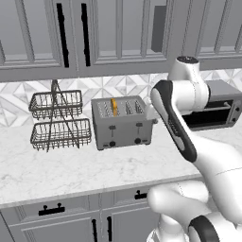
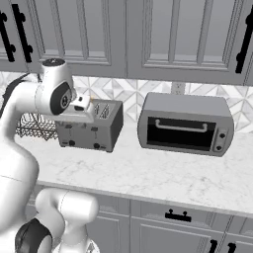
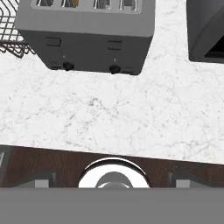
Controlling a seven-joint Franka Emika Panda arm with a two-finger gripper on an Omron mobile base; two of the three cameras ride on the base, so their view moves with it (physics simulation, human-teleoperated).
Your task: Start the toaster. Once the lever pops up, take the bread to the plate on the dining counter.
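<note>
Toaster (image 1: 123, 124) sits long axis along the backsplash, levers and knobs facing out to the counter edge, ahead of and below the gripper (image 3: 113, 183), whose jaws stand wide apart and hold nothing. Bread (image 1: 114, 106) stands on edge in a left slot; the left base view shows it, the hand view a sliver. Wrist is raised, hand pointing down over the marble counter (image 3: 109, 113). Toaster oven (image 2: 185, 124) lies to the gripper's right.

Toaster (image 2: 91, 126) left part hidden behind arm in right base view; its top slots cut off by hand view's upper edge. Bread (image 1: 113, 105) mostly sunk in slot, only top edge visible. Toaster oven (image 1: 215, 109) partly blocked by arm in left base view. Wire basket rack (image 2: 34, 127) partly hidden behind arm in right base view only.
</note>
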